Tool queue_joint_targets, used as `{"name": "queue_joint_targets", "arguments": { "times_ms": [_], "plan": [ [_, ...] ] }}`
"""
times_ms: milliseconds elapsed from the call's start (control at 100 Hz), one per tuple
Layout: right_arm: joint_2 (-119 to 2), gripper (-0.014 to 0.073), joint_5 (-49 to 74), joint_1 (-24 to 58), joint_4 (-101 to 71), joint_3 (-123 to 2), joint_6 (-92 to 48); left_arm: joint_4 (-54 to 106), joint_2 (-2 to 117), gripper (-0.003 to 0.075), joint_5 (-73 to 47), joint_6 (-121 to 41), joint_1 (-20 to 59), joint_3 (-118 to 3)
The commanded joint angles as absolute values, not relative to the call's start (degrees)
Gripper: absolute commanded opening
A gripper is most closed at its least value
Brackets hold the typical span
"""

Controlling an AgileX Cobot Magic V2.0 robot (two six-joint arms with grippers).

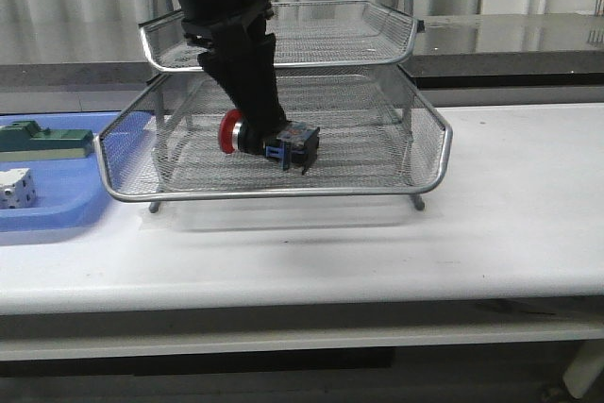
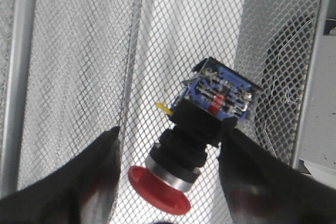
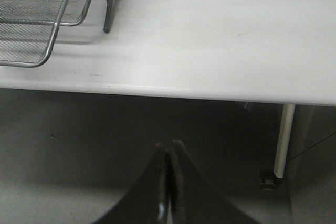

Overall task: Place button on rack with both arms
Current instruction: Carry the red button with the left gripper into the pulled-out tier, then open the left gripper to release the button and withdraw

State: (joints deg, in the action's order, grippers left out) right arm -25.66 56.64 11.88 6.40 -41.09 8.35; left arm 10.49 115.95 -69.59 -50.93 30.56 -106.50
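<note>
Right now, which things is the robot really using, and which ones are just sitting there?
Being used:
button, lying in the rack
rack
left gripper, open around the button

Just sitting:
right gripper, shut, off the table's edge
blue tray
green-and-white block
white cube

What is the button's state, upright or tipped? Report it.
Tipped. The button lies on its side on the rack's mesh, red cap sideways, between the left gripper's spread fingers.
</note>
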Motion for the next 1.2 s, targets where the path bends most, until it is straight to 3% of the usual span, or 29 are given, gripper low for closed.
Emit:
{"name": "queue_joint_targets", "arguments": {
  "times_ms": [0, 600, 820, 1190],
  "plan": [
    [-25.91, -0.0071, 53.19, 11.70, 7.41, -42.98, 8.21, 11.89, 112.58, 0.0408, -70.18, -50.38, 30.90, -109.14],
    [-25.91, -0.0071, 53.19, 11.70, 7.41, -42.98, 8.21, 4.81, 102.11, 0.0408, -72.82, -30.52, 29.95, -112.11],
    [-25.91, -0.0071, 53.19, 11.70, 7.41, -42.98, 8.21, 4.81, 96.43, 0.0408, -72.82, -24.84, 23.86, -110.00],
    [-25.91, -0.0071, 53.19, 11.70, 7.41, -42.98, 8.21, 9.04, 84.31, 0.0405, -68.11, -22.88, 7.00, -99.28]
  ]
}}
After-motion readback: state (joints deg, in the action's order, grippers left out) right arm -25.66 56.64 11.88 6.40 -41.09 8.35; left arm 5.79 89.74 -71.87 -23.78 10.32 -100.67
